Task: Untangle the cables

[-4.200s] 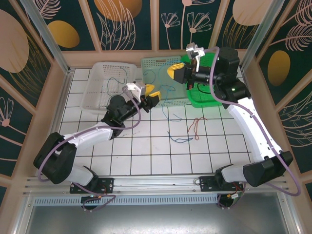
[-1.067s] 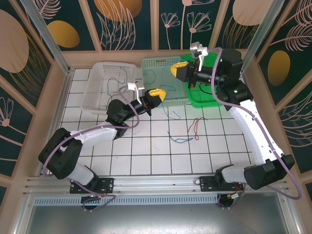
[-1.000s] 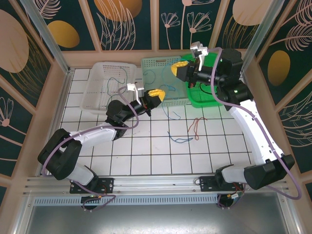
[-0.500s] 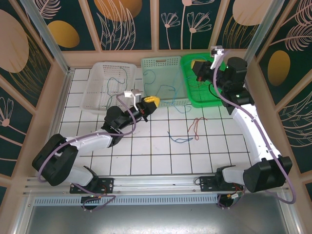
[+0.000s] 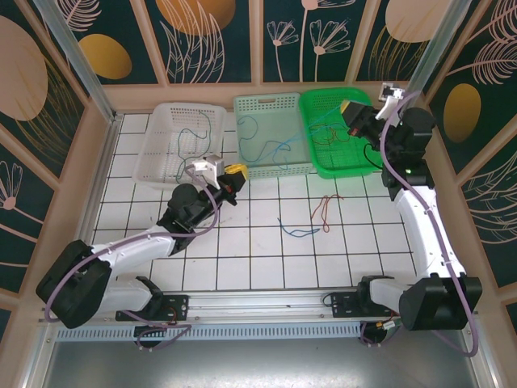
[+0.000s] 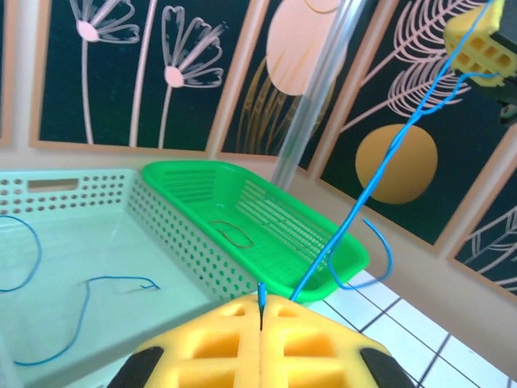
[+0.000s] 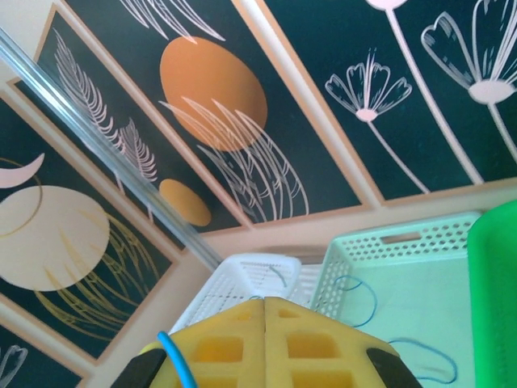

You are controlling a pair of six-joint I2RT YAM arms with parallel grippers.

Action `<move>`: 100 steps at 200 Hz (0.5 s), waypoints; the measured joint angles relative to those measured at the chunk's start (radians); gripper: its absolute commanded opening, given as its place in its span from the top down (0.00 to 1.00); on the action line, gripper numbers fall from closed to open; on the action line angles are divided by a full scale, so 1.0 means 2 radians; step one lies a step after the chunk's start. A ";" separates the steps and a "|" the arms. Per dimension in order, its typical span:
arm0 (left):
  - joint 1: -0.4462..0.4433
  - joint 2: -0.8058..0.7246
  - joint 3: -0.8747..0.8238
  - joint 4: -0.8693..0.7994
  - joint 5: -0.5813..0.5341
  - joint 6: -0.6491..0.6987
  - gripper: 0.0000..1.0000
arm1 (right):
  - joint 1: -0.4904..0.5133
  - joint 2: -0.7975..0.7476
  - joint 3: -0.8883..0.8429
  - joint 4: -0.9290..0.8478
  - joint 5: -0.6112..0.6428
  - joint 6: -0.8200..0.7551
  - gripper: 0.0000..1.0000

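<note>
The left gripper [image 6: 260,305] is clamped shut on one end of a blue cable [image 6: 378,174], and the far end is pinched by the closed right gripper [image 5: 353,113]. The strand is thereby held taut above the green basket [image 6: 194,182], seemingly to be drawn clear of the others. A red cable [image 5: 325,208] is seen on the tabletop [image 5: 242,259]. No writing can be read.

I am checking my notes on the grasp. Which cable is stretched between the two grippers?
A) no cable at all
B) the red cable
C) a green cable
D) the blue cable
D: the blue cable runs in an almost straight line from the shut left gripper up to the shut right gripper, while the red cable lies loose, apart from both grippers.
</note>
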 measured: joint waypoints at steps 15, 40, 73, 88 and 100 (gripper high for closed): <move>-0.001 -0.009 -0.005 -0.002 -0.014 0.004 1.00 | 0.000 0.000 0.000 0.001 -0.013 0.010 1.00; -0.003 -0.016 -0.009 -0.002 -0.029 0.008 1.00 | -0.001 0.000 -0.003 0.010 -0.029 0.025 1.00; -0.003 -0.016 -0.010 -0.004 -0.037 0.012 0.71 | -0.001 0.001 -0.009 0.026 -0.047 0.042 1.00; -0.002 -0.015 -0.012 -0.013 -0.042 0.014 0.58 | -0.001 0.001 -0.009 0.042 -0.048 0.042 1.00; -0.001 -0.013 -0.015 -0.022 -0.047 0.011 0.36 | 0.005 0.002 -0.006 0.041 -0.048 0.035 1.00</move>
